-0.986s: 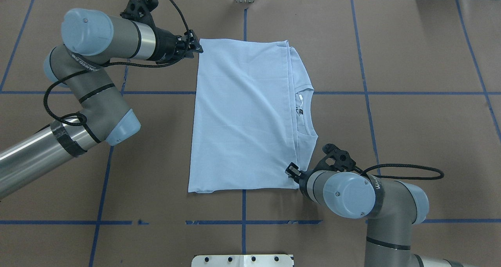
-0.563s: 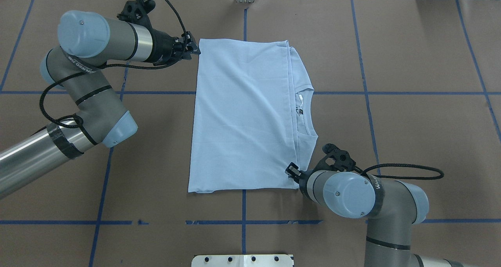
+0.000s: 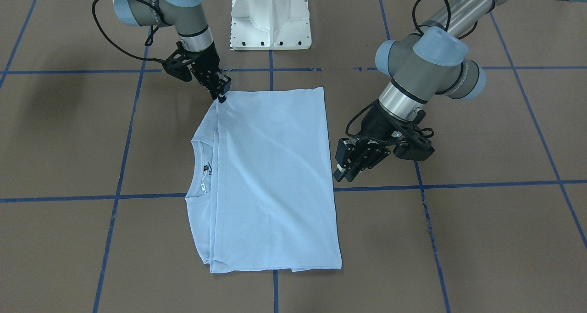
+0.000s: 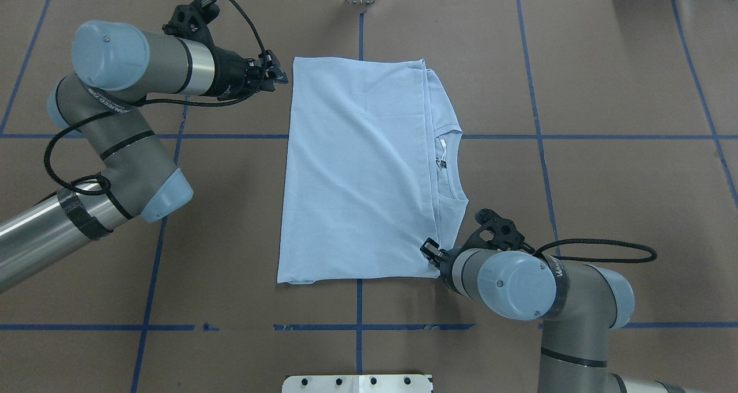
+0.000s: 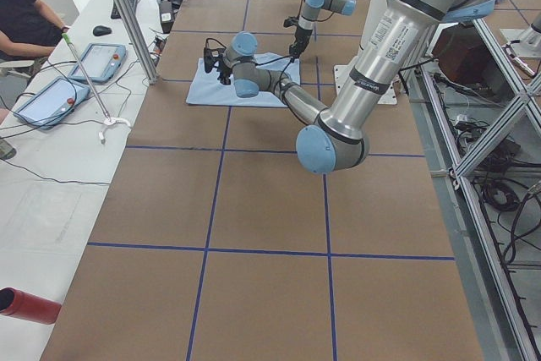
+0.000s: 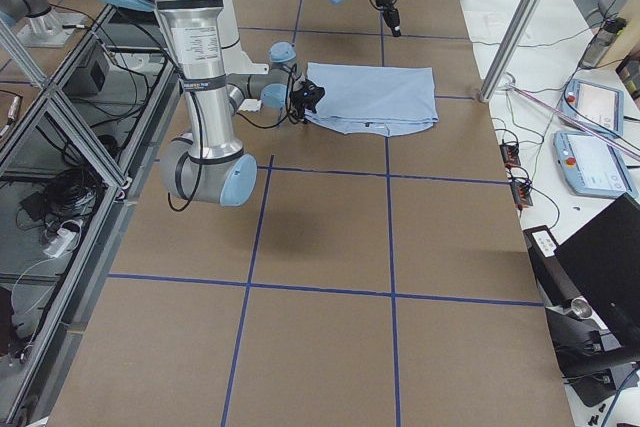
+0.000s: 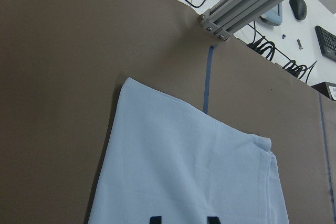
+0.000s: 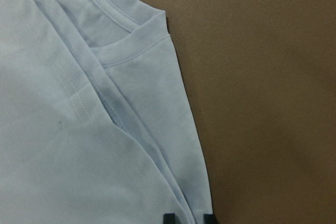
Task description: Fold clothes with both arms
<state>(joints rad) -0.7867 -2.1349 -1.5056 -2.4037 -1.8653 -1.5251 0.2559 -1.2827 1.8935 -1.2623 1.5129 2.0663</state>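
**Inspector:** Front-facing view?

**Assessor:** The T-shirt (image 3: 270, 175) lies flat on the desk (image 3: 458, 235), folded to a rectangle, with the collar along one long edge. The left arm (image 3: 426, 69) carries its jaws released and apart from the cloth. The right arm (image 3: 183, 10) has its jaws down at the corner nearest the base.

**Inspector:** Overhead?

**Assessor:** One change is noted. A second ago the left jaws hovered nearer the far corner. Now they stand clear of it, spread, with bare desk between. The cloth has not shifted. The right jaws stay at the near corner on the collar side.

**Inspector:** Side views?

**Assessor:** The shirt is small and distant in both. I cannot tell the state of the jaws there.

**Inspector:** Wrist views?

**Assessor:** Left: both tips are well apart with nothing gripped. Right: the tips are apart and astride the hem. I judge them released, not clenched.

**Inspector:** Meaning for the task?

**Assessor:** This fold appears laid and let go. The right arm probably needs to clear before any further fold.
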